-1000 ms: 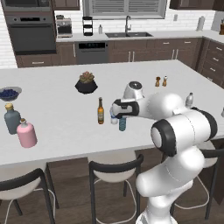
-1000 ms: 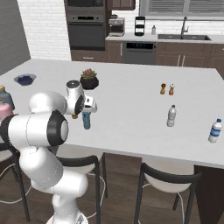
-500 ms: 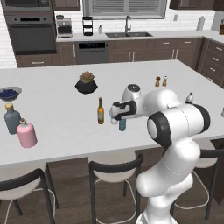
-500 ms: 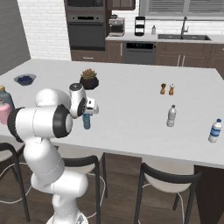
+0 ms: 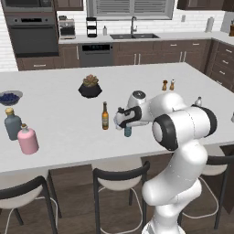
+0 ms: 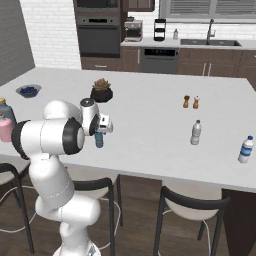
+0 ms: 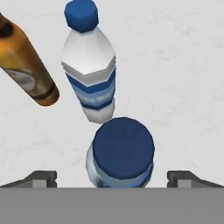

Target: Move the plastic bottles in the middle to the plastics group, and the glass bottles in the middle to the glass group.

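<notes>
Jaws (image 7: 112, 177) spread wide — blue-capped bottle (image 7: 120, 155) between them, unclamped — white-and-blue bottle (image 7: 89, 74) just beyond.

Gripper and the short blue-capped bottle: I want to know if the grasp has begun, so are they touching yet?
Apart. In the hand view the gripper stands open, each fingertip well clear of the short bottle, with bare counter showing between.
</notes>
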Tool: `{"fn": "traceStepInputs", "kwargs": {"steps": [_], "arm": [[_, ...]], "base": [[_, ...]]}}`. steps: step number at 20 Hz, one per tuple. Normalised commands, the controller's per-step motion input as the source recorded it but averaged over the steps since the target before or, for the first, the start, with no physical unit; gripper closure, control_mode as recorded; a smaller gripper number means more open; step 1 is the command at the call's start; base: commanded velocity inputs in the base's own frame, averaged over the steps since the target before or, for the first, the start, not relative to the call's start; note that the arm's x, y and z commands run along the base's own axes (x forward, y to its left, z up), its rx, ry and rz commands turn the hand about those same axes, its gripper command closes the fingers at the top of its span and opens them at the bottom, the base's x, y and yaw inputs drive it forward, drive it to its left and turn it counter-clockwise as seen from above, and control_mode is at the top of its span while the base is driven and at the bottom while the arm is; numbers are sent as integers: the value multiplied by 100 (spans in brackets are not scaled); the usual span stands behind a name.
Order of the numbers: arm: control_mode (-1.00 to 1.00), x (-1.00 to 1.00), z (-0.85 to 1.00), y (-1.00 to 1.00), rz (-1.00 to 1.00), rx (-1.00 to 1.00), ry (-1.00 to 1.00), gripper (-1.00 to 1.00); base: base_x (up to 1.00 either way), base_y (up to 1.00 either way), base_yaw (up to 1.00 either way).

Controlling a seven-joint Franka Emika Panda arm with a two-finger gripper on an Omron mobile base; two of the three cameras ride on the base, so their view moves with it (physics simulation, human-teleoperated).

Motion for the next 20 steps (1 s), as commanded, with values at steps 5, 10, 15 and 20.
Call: {"fn": "traceStepInputs", "kwargs": {"steps": [5,10,15,20], "arm": [[-100,9,0,0,0,0,0,-100],[-100,11,0,0,0,0,0,-100],[-100,1,0,0,0,0,0,100],[-100,0,0,-9,0,0,-1,100]], "base": [[0,0,0],[0,0,0],[0,0,0],[0,0,0]]}}
